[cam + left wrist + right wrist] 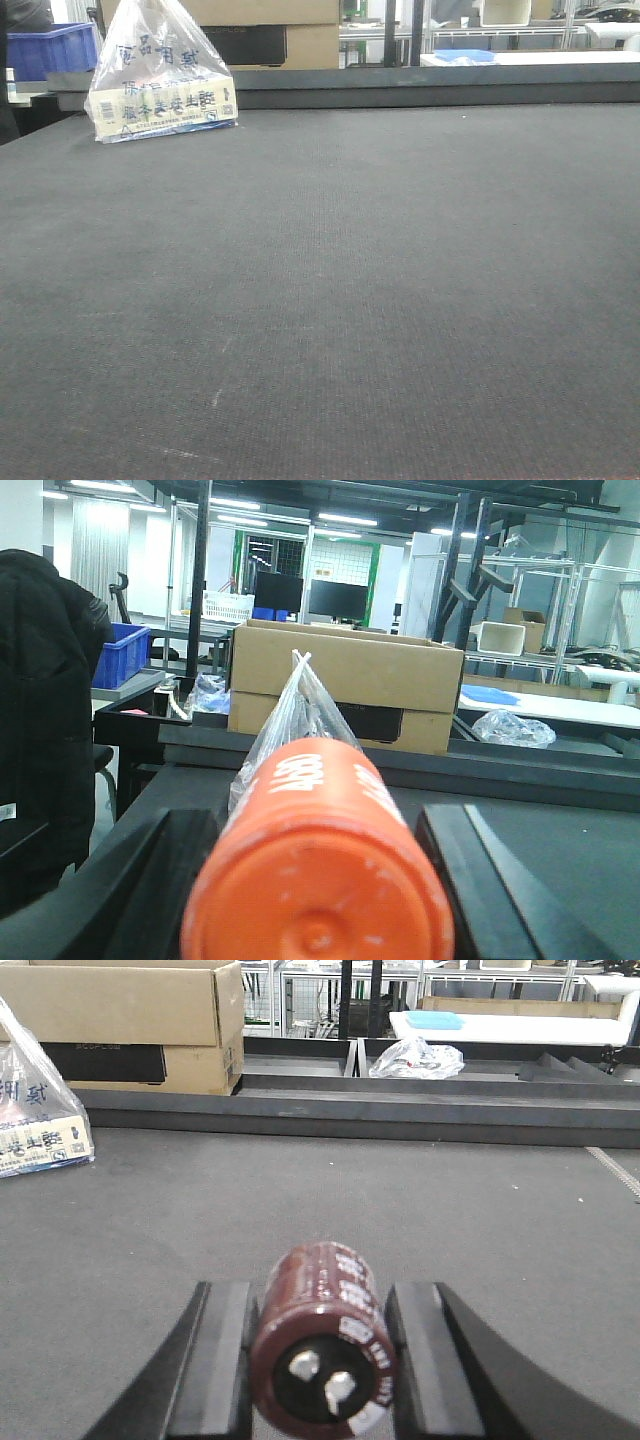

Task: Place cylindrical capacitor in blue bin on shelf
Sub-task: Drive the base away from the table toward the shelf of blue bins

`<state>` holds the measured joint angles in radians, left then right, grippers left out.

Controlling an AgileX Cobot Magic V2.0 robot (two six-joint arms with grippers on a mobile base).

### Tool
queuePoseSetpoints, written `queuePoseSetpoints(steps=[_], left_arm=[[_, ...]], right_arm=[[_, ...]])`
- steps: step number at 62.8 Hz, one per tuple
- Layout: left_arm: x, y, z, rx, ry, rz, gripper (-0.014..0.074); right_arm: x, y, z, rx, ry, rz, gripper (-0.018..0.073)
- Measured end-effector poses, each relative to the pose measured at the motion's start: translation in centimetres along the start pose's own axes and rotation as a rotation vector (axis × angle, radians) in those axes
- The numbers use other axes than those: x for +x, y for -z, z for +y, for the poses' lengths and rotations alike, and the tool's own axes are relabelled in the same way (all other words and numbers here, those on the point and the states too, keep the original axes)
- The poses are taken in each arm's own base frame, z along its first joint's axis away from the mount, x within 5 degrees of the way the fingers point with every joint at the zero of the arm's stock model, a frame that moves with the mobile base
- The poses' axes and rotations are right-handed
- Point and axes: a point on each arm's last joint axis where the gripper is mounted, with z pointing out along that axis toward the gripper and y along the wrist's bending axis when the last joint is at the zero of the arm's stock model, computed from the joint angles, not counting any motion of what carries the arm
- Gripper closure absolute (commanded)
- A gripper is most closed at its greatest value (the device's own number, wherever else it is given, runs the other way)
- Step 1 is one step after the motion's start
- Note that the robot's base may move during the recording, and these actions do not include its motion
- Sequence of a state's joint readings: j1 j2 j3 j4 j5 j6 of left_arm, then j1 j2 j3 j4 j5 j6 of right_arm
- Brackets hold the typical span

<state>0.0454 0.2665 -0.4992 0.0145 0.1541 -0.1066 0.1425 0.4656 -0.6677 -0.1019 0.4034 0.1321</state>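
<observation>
In the left wrist view an orange cylindrical capacitor [318, 900] with white print fills the space between the black fingers [160, 880], its flat end towards the camera. My left gripper [315, 820] is shut on it, above the dark mat. In the right wrist view my right gripper [318, 1290] is shut on a brown cylindrical capacitor [322, 1345], whose two metal terminals face the camera, low over the mat. Neither gripper appears in the front view. The shelf and its blue bin are at the far left, beyond the mat.
A clear plastic bag holding a printed box [160, 75] stands at the mat's far left edge. Cardboard boxes [345, 685] sit behind it past a raised dark ledge [400, 95]. The blue bin [50, 48] is far left on the shelf. Another plastic bag [415, 1058] lies beyond the ledge.
</observation>
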Motion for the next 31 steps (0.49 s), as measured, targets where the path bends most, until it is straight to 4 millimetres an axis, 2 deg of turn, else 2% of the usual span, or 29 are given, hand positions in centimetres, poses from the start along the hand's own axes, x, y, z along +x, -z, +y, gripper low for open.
queuePoseSetpoints(steps=[31], left_arm=[[0.07,-0.01,0.01,0.000,0.000,0.002,0.0708]], right_arm=[[0.00,0.00,0.00,0.000,0.000,0.000,0.0721]])
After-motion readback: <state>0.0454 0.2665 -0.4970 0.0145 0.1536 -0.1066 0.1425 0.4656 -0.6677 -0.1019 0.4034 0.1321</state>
